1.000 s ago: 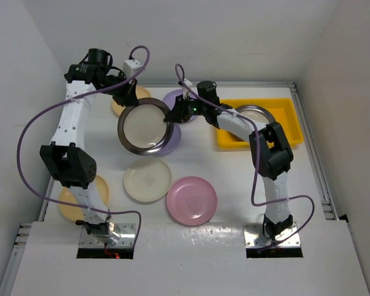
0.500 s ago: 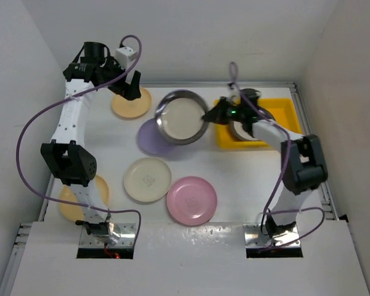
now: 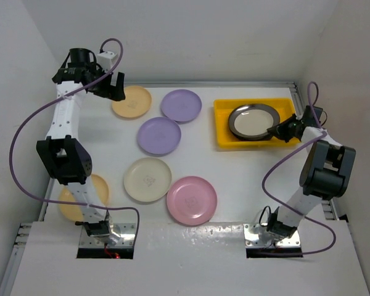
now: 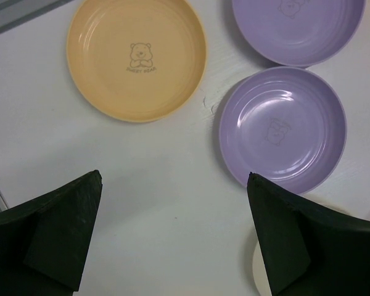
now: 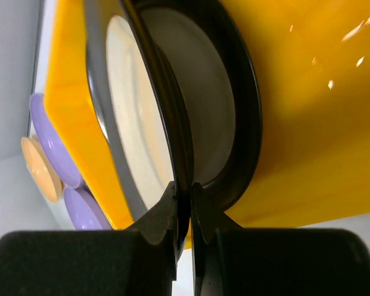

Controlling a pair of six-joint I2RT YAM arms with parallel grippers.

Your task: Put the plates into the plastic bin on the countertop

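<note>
Dark-rimmed metal is what the right gripper [image 3: 282, 131] is pinching: its jaws are pressing nearly shut on the near rim of the silvery plate [image 3: 253, 121]. That plate is sitting just ahead of the fingers inside the yellow plastic bin [image 3: 225, 143], seemingly tilted over a second metal plate [image 5: 234, 111] beneath. The release is likely calling for lowering that rim until it nests, then opening and backing straight out. The left gripper [image 4: 174, 179] is hanging wide open and empty, with a pale orange plate [image 4: 135, 58] ahead of it.
</note>
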